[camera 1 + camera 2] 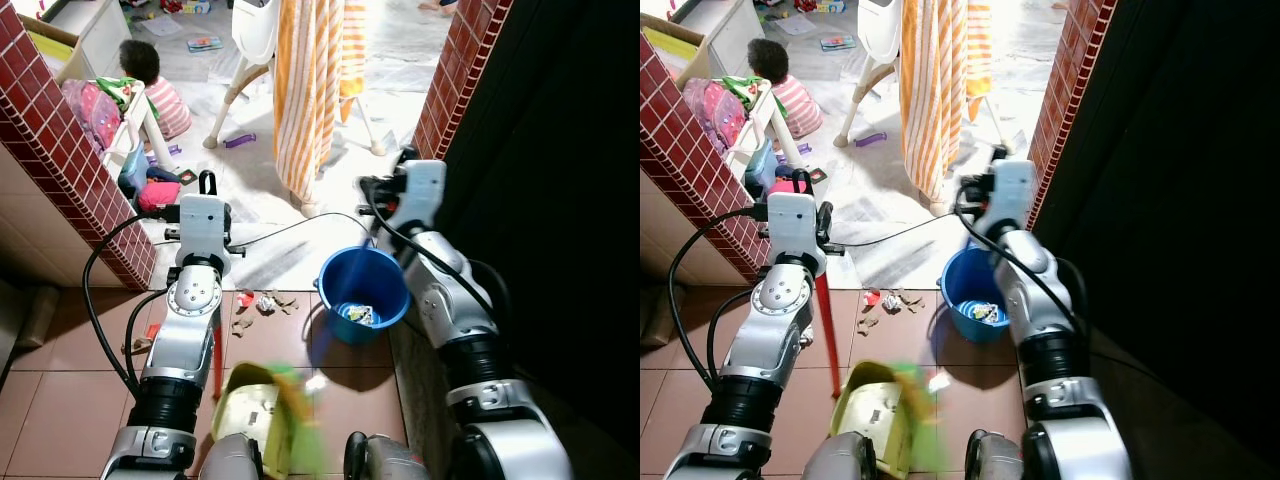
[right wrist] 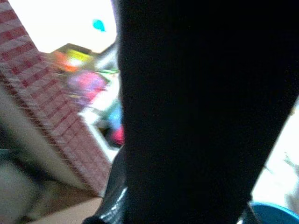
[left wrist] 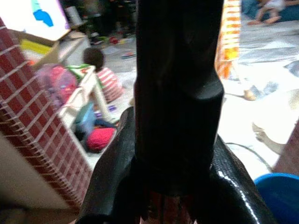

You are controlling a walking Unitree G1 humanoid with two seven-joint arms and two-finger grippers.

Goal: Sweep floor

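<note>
Two tools raised at doorway. Your left tool (image 1: 805, 190) pinched red dustpan handle (image 1: 828, 330), near-upright long axis, yellow-green pan down on floor, apparently to take litter pile (image 1: 262, 303). Blue bucket (image 1: 362, 292) just beside pile, probably for dumping. Right tool (image 1: 385, 190): holds broom handle.

— Where is the litter (image 1: 262, 303)?
— On the floor (image 1: 60, 390), just left of the bucket (image 1: 362, 293). A wrapper (image 1: 360, 315) lies in the bucket.
— And the dustpan (image 1: 252, 412)?
— Nearer the robot than the litter, between its arms. Behind the bucket hangs a towel (image 1: 312, 90); a person (image 1: 156, 92) sits far left.
</note>
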